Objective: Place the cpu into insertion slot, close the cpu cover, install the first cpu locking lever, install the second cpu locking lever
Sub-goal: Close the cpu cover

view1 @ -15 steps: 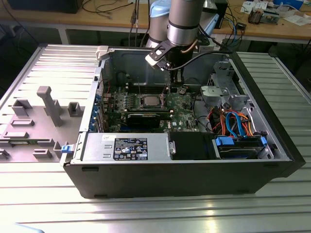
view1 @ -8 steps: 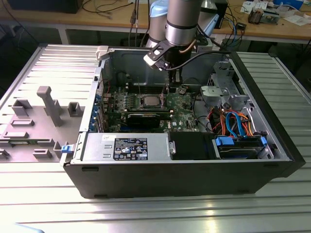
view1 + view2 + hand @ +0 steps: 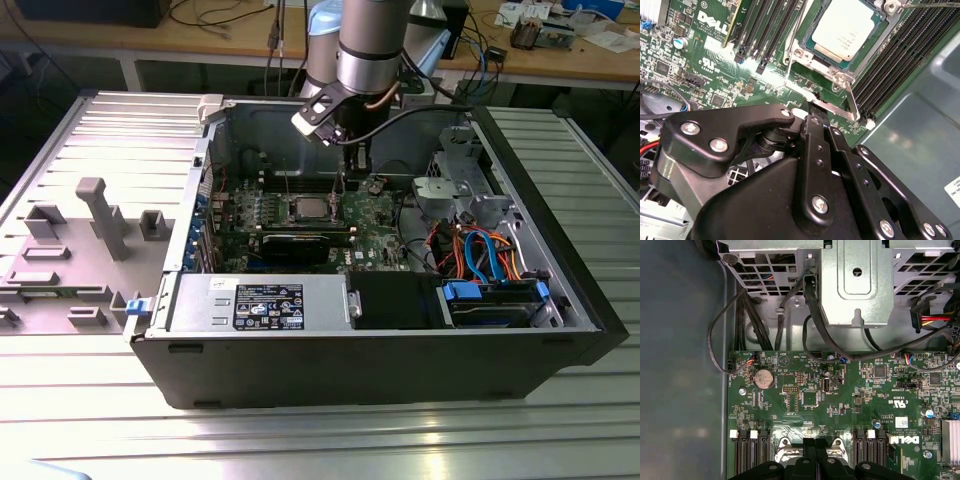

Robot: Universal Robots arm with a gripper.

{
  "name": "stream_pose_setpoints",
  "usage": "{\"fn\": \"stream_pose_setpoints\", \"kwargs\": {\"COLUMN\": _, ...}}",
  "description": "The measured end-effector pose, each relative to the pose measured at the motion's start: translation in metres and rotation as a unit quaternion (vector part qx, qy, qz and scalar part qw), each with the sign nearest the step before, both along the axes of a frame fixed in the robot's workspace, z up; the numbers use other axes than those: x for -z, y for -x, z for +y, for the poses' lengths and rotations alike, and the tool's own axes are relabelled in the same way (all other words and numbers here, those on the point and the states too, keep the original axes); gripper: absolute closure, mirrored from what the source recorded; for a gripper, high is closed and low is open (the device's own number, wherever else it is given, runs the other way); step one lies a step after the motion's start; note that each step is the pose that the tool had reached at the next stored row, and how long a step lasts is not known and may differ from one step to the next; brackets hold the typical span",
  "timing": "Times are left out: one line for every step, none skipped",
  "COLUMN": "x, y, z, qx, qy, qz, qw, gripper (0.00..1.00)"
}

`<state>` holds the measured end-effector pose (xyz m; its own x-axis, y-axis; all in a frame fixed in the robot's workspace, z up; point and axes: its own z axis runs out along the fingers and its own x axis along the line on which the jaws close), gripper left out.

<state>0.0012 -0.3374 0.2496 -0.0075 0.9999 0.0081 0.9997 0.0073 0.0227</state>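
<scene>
The cpu (image 3: 840, 29), silvery-grey top up, lies flat in the insertion slot on the green motherboard (image 3: 840, 390); in the exterior view the cpu (image 3: 308, 208) sits mid-board. The cpu cover (image 3: 812, 59), a thin silver frame, stands open at the socket's edge. A thin wire locking lever (image 3: 854, 102) runs along one side of the socket, and a flat silver bar (image 3: 835, 109), the open cover's raised edge, stands up off the board. My gripper (image 3: 816, 106) hangs just above that bar, its black fingers (image 3: 815, 135) together with nothing seen between them. In the first wrist view the gripper (image 3: 816, 444) sits between two socket corners.
Long black memory slots (image 3: 765, 30) flank the socket. A metal drive cage (image 3: 855, 285) with black cables stands behind the board. A black card (image 3: 300, 243) and the power supply (image 3: 260, 300) lie nearer the case front. A grey fixture (image 3: 95, 215) stands at the exterior view's left.
</scene>
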Motion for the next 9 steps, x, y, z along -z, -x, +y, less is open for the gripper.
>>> {"fn": "stream_pose_setpoints", "kwargs": {"x": 0.0000, "y": 0.0006, "z": 0.0000, "qx": 0.000, "qy": 0.0000, "qz": 0.0000, "qw": 1.00000, "gripper": 0.89}}
{"fn": "stream_pose_setpoints", "kwargs": {"x": 0.0000, "y": 0.0010, "z": 0.0000, "qx": 0.000, "qy": 0.0000, "qz": 0.0000, "qw": 1.00000, "gripper": 0.89}}
{"fn": "stream_pose_setpoints", "kwargs": {"x": 0.0000, "y": 0.0016, "z": 0.0000, "qx": 0.000, "qy": 0.0000, "qz": 0.0000, "qw": 1.00000, "gripper": 0.89}}
{"fn": "stream_pose_setpoints", "kwargs": {"x": 0.0001, "y": 0.0020, "z": 0.0000, "qx": 0.000, "qy": 0.0000, "qz": 0.0000, "qw": 1.00000, "gripper": 0.89}}
{"fn": "stream_pose_setpoints", "kwargs": {"x": 0.0001, "y": 0.0027, "z": 0.0000, "qx": 0.000, "qy": 0.0000, "qz": 0.0000, "qw": 1.00000, "gripper": 0.89}}
{"fn": "stream_pose_setpoints", "kwargs": {"x": 0.0001, "y": 0.0031, "z": 0.0000, "qx": 0.000, "qy": 0.0000, "qz": 0.0000, "qw": 1.00000, "gripper": 0.89}}
{"fn": "stream_pose_setpoints", "kwargs": {"x": 0.0001, "y": 0.0036, "z": 0.0000, "qx": 0.000, "qy": 0.0000, "qz": 0.0000, "qw": 1.00000, "gripper": 0.89}}
{"fn": "stream_pose_setpoints", "kwargs": {"x": 0.0001, "y": 0.0041, "z": 0.0000, "qx": 0.000, "qy": 0.0000, "qz": 0.0000, "qw": 1.00000, "gripper": 0.89}}
{"fn": "stream_pose_setpoints", "kwargs": {"x": 0.0001, "y": 0.0045, "z": 0.0000, "qx": 0.000, "qy": 0.0000, "qz": 0.0000, "qw": 1.00000, "gripper": 0.89}}
